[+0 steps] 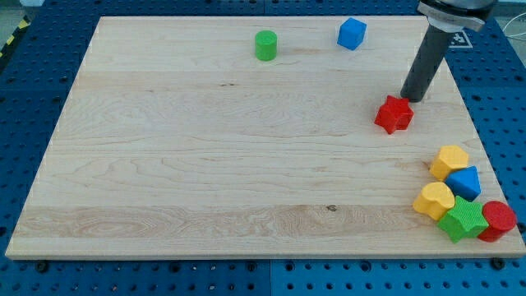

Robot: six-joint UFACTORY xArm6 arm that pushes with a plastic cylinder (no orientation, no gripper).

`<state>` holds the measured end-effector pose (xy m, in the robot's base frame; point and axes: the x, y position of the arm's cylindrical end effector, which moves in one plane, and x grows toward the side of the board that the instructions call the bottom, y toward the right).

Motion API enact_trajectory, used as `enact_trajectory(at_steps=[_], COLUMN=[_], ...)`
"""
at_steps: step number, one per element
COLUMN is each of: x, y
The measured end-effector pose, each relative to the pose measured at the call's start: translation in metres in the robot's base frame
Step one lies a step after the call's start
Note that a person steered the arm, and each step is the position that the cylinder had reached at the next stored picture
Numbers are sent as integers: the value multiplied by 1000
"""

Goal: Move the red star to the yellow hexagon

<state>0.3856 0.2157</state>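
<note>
— Where does the one camera sit?

— High and in front of the pale wooden board (246, 148), looking down at a slant — the board's far edge at the frame's top reads narrower than its near edge at the bottom.

— How close?

— Far enough to take in all the board, with the blue perforated table (25, 107) showing on every side. The straight dark rod (426, 66) enters from the upper right corner, its upper part cut off by the frame's edge.

— Any second view to compare?

— None; a single view, so no shared part.
</note>
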Motion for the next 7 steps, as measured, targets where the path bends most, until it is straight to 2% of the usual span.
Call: enact_trajectory(at_steps=[1,2,3,4,5,7], x=[15,50,51,5,-10,58], y=[-11,-14,-21,-51,-75,-71])
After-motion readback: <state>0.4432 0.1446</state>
